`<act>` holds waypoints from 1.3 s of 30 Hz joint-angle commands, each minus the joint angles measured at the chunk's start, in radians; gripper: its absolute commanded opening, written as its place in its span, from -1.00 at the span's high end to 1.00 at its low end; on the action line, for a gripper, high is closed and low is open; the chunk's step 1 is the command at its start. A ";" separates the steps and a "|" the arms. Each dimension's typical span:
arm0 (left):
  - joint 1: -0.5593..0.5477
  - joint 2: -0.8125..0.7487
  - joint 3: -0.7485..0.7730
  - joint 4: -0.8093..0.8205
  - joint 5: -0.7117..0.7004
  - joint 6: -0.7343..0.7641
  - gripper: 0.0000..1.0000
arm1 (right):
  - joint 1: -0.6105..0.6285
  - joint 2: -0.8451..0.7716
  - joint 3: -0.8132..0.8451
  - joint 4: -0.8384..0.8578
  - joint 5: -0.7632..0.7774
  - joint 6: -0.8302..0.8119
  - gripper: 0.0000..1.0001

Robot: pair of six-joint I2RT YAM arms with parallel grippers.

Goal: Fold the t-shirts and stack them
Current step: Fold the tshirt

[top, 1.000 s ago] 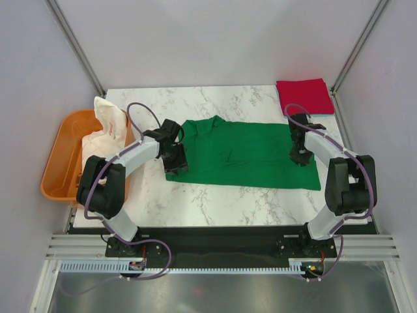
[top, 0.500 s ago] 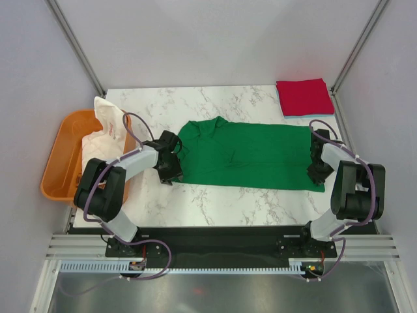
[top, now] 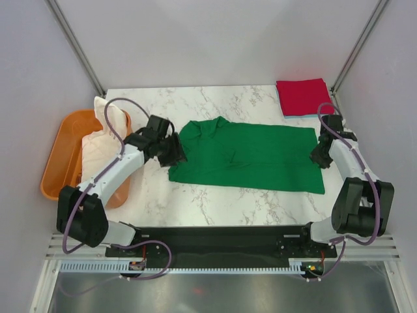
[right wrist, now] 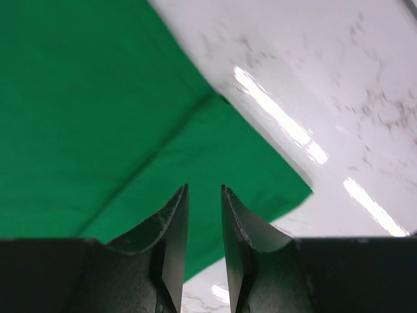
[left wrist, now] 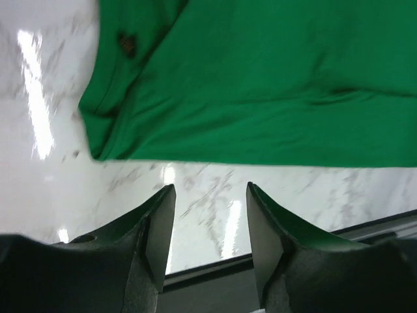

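The orange tub sits off the left edge of the table, with a white tee with red print draped over its far rim. The left gripper hovers at the collar end of the green t-shirt. The shirt lies as a long band across the middle of the table, collar end towards the left edge. The right gripper is at the band's other end, near the right edge. A folded red tee rests in the far right corner.

I judge that the near side's lengthwise fold is done and the far side's is still to come. The next move calls for pinching the far long edge of the band cleanly with both grippers. That edge then has to go over towards the near side without dragging the cloth askew, and the folded shirt goes to the corner stack.

The top view gives the layout but not how the jaws stand. The left wrist view shows the left gripper released, fingers well apart and empty. It sits over bare marble just short of the cloth's near edge. The right wrist view shows the right gripper only narrowly parted, with nothing pinched. It sits above the green cloth beside its corner, where a fold line runs diagonally.
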 commanded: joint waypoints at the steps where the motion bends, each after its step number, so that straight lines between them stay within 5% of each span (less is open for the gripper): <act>1: 0.026 0.096 0.230 0.006 0.080 0.129 -0.11 | -0.001 -0.014 0.120 0.068 -0.114 -0.100 0.31; 6: 0.045 0.383 0.530 0.012 0.202 0.184 -0.12 | 0.050 0.011 0.150 0.298 -0.387 -0.167 0.10; 16: 0.096 0.753 0.894 0.010 0.255 0.192 -0.12 | 0.258 0.258 0.361 0.343 -0.352 -0.160 0.05; 33: 0.089 1.020 1.083 0.015 0.310 0.136 0.06 | 0.417 0.439 0.456 0.496 -0.391 -0.086 0.04; 39: 0.091 1.040 1.111 0.018 0.324 0.136 0.30 | 0.494 0.519 0.510 0.548 -0.389 -0.054 0.03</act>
